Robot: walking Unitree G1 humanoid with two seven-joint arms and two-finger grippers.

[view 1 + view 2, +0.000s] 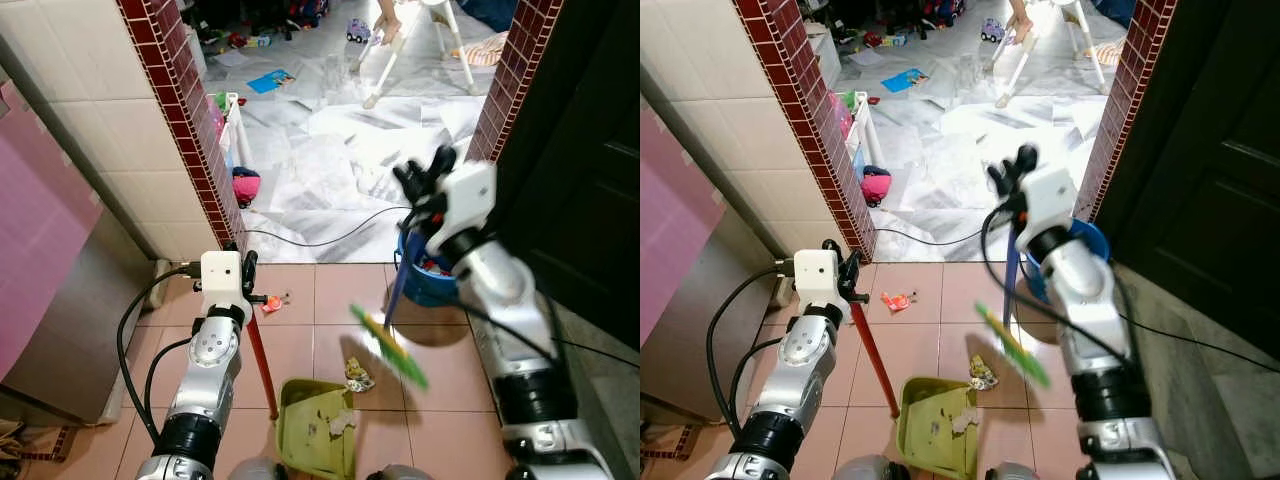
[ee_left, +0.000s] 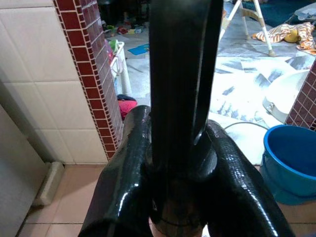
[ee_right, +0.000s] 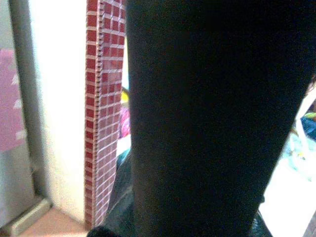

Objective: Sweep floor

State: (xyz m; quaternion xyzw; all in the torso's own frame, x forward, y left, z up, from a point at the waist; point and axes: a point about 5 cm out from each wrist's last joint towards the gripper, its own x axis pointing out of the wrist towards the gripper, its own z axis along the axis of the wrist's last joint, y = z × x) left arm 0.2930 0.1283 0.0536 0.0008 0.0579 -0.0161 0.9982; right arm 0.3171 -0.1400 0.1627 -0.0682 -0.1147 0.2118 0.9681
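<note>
Holding the dustpan by its red handle, my left gripper is clamped tight. My right gripper grips the blue broom, green bristles blurred above crumpled litter beside the pan.

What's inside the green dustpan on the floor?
The dustpan holds some crumpled paper scraps and small specks of dirt. Its near end runs out of the picture, so anything there can't be seen.
</note>
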